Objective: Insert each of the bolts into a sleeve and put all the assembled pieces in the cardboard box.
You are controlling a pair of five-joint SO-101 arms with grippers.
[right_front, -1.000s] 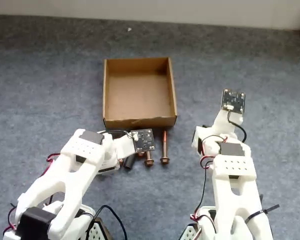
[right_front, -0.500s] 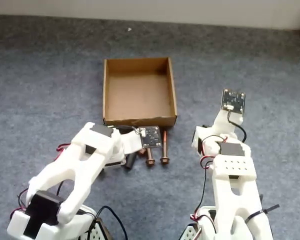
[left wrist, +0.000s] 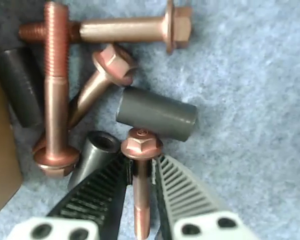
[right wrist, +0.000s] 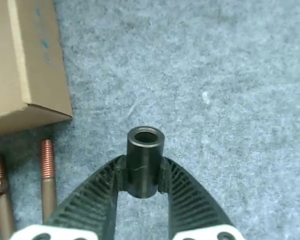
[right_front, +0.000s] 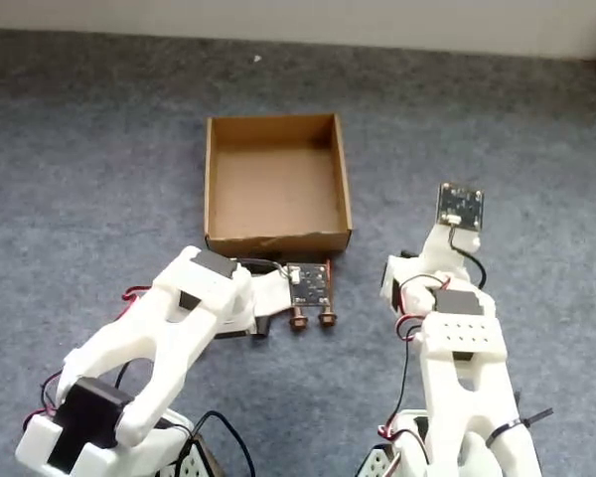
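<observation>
In the left wrist view my left gripper (left wrist: 140, 167) is shut on the shank of a copper bolt (left wrist: 141, 146), its hex head pointing away from the wrist. Just beyond lie three more bolts (left wrist: 56, 90) crossed over each other and grey sleeves (left wrist: 157, 114). In the right wrist view my right gripper (right wrist: 143, 166) is shut on a black sleeve (right wrist: 145, 142), bore facing outward, above the carpet. The cardboard box (right_front: 275, 240) stands open in the high view, the left arm (right_front: 199, 303) at its front wall, the right arm (right_front: 447, 268) to its right.
Two bolt heads (right_front: 313, 319) poke out from under the left wrist in the high view. A box corner (right wrist: 27, 65) and two bolts (right wrist: 46, 175) lie beside the right gripper. Grey carpet (right_front: 536, 199) surrounds everything.
The left arm has swung to the right and forward, and its wrist now covers the pile of bolts and sleeves. The right arm has barely shifted.
</observation>
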